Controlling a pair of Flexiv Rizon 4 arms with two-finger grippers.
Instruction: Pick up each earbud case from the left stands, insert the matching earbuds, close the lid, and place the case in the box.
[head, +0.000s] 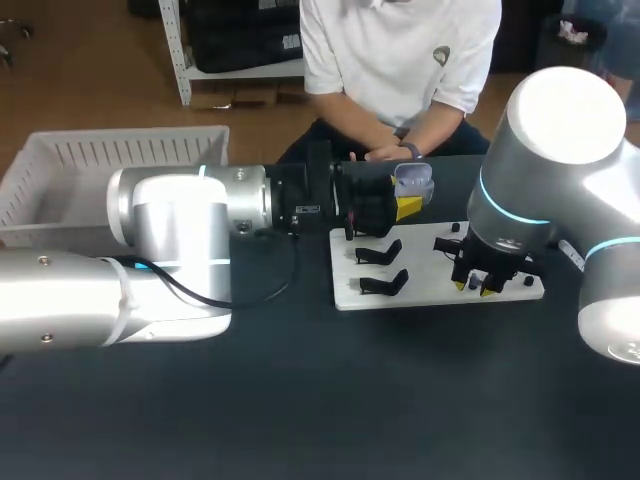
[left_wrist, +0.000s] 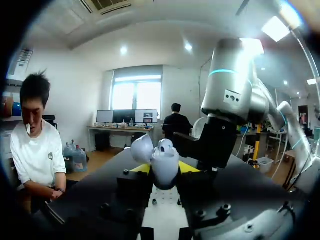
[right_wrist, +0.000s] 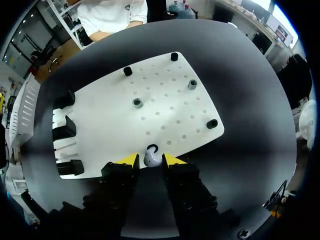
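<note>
My left gripper (head: 405, 207) hovers over the far edge of the white board (head: 420, 292), shut on a pale earbud case (head: 413, 181) whose lid stands open. In the left wrist view the case (left_wrist: 165, 165) sits between the yellow tips of the left gripper (left_wrist: 165, 169), with one earbud (left_wrist: 165, 145) showing in its top. My right gripper (head: 478, 286) points down at the board's right part. In the right wrist view a white earbud (right_wrist: 152, 158) sits between the yellow tips of the right gripper (right_wrist: 150, 160), and neither tip touches it yet, beside a small black holder (right_wrist: 151, 148).
A white slatted box (head: 100, 165) stands at the back left. Black case stands (head: 380, 255) occupy the board's left half (right_wrist: 65, 127), and small black pegs (right_wrist: 212, 123) dot its right half. A person's hands (head: 385, 152) rest at the table's far edge.
</note>
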